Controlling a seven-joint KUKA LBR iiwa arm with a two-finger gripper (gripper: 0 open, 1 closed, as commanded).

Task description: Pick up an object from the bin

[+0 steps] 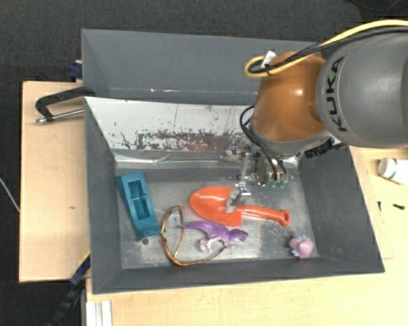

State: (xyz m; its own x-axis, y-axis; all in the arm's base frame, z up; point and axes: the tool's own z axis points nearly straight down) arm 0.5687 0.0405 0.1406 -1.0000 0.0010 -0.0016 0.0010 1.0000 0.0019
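Grey metal bin (98, 202) is cradling an orange scoop (221, 212) at its centre, and the gripper (241, 194), open or closed I cannot tell, is hanging over the bowl's two o'clock edge, likely risking a slip off the curved plastic toward the purple dinosaur (217, 231) at six o'clock.

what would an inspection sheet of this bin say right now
surface: grey metal bin, floor scuffed, back wall speckled
job's things: orange scoop mid-floor, bowl under the gripper
clutter: blue block at left; purple dinosaur and brown cord loop in front of the scoop; pink toy front right
gripper: gripper low over the scoop's bowl; contact cannot be told
cables: yellow cable along the arm
surroundings: dark carpet
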